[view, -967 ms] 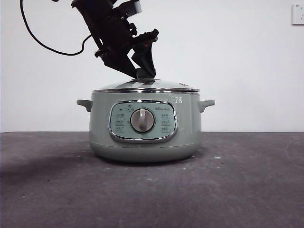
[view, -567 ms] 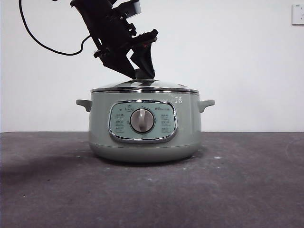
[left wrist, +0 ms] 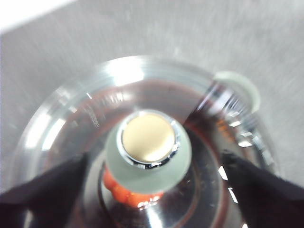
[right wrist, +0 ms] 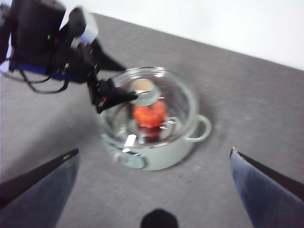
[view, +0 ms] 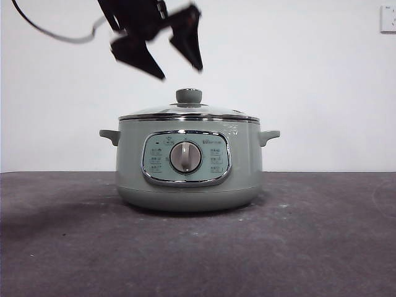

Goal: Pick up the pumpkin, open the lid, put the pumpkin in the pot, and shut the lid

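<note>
Both jaws of your left gripper stand apart, empty, above the knob. Beneath it the lid sits on the pot, the pumpkin inside. Your right gripper waits, spread wide. Nothing seems left.

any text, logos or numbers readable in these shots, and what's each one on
Nothing can be quoted with confidence.
Control panel on the pot: small labels and icons around the dial, too small to read.
Pot wall just under the lid rim, at upper right: faint raised marking, illegible.
Both wrist views: blurred, no text readable.
Wall outlet: no lettering visible.
</note>
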